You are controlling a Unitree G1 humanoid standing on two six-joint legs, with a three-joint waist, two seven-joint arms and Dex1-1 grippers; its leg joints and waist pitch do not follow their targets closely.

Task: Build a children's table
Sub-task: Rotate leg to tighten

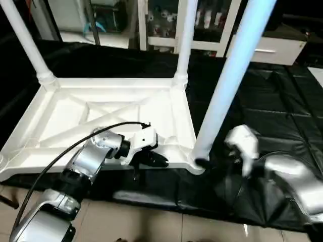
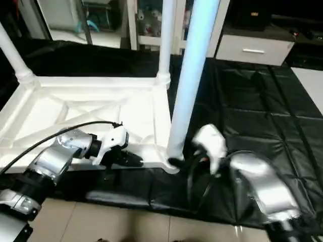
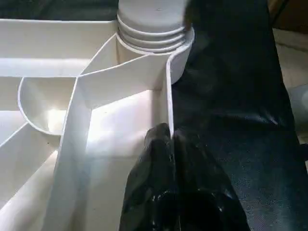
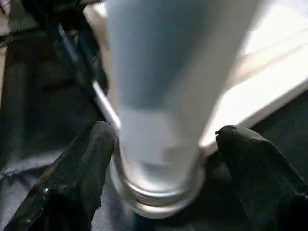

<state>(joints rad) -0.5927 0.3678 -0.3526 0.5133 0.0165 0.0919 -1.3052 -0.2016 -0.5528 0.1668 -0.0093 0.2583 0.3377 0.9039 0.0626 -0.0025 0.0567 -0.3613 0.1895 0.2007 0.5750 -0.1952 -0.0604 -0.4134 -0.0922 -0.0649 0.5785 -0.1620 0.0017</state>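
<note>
The children's table top [image 1: 65, 118] lies upside down on a black mat, its X ribs facing up. Two white legs [image 1: 22, 40] [image 1: 184, 40] stand in the far corner sockets. A third leg [image 1: 227, 85] stands in the near right socket [image 1: 198, 162], its ribbed base [image 4: 159, 192] seated there. My right gripper [image 4: 163, 131] is open around that leg just above the base, one finger [image 4: 91, 159] on each side. My left gripper [image 1: 159, 160] is shut on the top's near rim [image 3: 168, 91], close to that same corner.
The black padded mat [image 1: 272, 101] stretches to the right of the top. Tiled floor [image 1: 151, 222] runs along the near side. A white cabinet [image 1: 267, 50] and shelving stand at the back. A black cable [image 1: 50, 166] loops over my left forearm.
</note>
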